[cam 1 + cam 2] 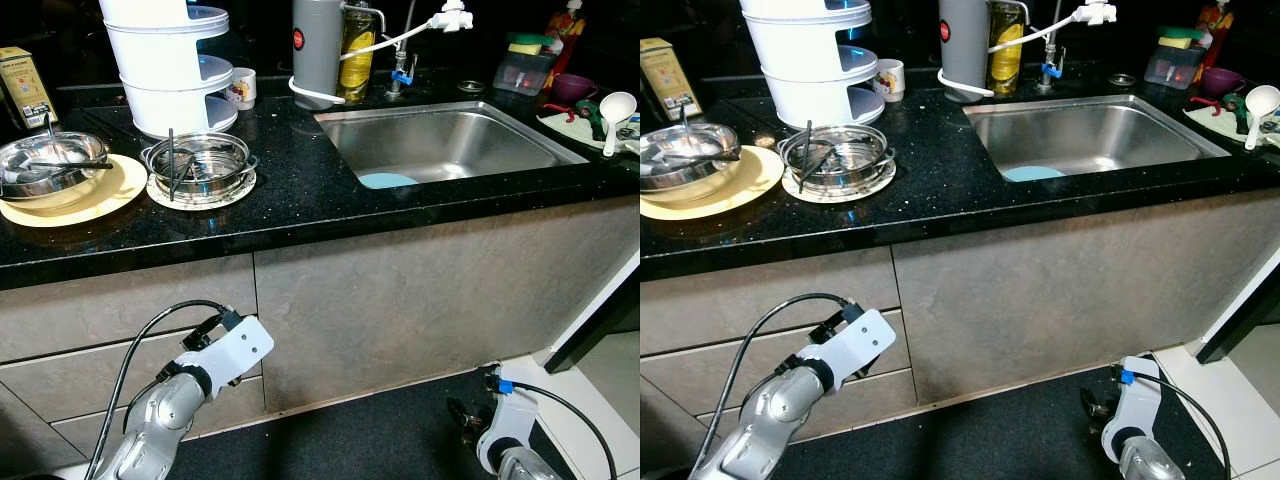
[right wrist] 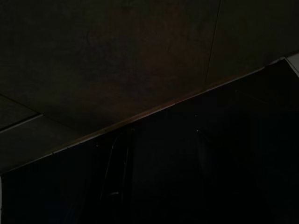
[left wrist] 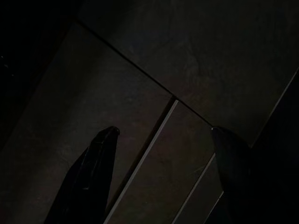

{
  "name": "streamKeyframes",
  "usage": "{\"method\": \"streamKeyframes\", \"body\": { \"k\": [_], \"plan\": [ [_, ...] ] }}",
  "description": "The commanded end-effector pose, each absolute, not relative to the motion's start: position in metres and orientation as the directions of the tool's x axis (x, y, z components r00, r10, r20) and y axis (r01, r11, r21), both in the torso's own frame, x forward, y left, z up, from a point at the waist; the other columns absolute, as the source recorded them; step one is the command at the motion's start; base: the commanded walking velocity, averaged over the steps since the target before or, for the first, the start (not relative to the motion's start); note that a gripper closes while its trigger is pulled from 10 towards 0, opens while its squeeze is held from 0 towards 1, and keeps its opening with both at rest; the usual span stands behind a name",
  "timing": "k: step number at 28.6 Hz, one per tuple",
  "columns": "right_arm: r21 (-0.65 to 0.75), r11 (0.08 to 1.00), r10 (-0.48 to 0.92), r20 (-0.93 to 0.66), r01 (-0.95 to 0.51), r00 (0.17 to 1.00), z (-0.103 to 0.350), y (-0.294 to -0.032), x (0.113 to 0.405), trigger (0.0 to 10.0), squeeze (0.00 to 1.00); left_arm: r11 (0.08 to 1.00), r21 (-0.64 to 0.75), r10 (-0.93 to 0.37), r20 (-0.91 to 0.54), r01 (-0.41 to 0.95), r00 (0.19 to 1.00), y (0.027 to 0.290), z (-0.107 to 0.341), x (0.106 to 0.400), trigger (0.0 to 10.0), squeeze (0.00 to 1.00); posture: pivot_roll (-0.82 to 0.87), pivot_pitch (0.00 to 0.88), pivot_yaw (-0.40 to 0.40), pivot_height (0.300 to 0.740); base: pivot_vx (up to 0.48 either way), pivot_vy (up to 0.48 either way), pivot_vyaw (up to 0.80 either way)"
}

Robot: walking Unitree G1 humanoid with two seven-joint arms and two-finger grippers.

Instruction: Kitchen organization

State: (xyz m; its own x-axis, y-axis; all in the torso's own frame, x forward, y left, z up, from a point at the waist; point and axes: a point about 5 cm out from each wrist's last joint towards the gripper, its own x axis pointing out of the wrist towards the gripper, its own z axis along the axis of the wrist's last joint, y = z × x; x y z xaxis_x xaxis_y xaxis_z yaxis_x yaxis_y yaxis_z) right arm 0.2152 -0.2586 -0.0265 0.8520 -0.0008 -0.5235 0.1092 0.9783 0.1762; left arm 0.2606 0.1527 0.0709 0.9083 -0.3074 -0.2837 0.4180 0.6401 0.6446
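Dishes waited on the black bench while both arms hung low before the cabinet fronts. Nearest, the left tool held nothing, its fingers spread wide apart; the right tool was open too. Farther up, a steel bowl sat on a yellow plate, a steel pan just beside it, and the sink to the right.

The black counter is crowded on its left side: a bowl on a yellow plate, a steel pot just beside it, and a white stacked container behind. Bare counter lies between the pot and the sink. A grey water filter and a bottle stand behind the sink.
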Motion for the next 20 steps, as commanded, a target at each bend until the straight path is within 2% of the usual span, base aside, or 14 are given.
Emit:
{"method": "streamKeyframes", "body": {
  "k": [1,20],
  "plan": [
    [0.174,0.979,-0.004,-0.525,0.111,0.851,-0.0285,-0.2569,0.2136,10.0,0.0,0.633,0.649,-0.298,-0.299,0.422,0.907,0.1585,0.0667,0.2584,10.0,0.0,0.02,0.0,-0.048,0.74,0.0,0.0,0.0],
    [0.173,0.978,-0.005,-0.526,0.113,0.85,-0.0297,-0.2572,0.2121,10.0,0.0,0.633,0.649,-0.298,-0.299,0.422,0.907,0.1591,0.0651,0.2571,10.0,0.0,0.01,0.0,-0.035,0.74,0.0,0.0,0.0]
  ]
}}
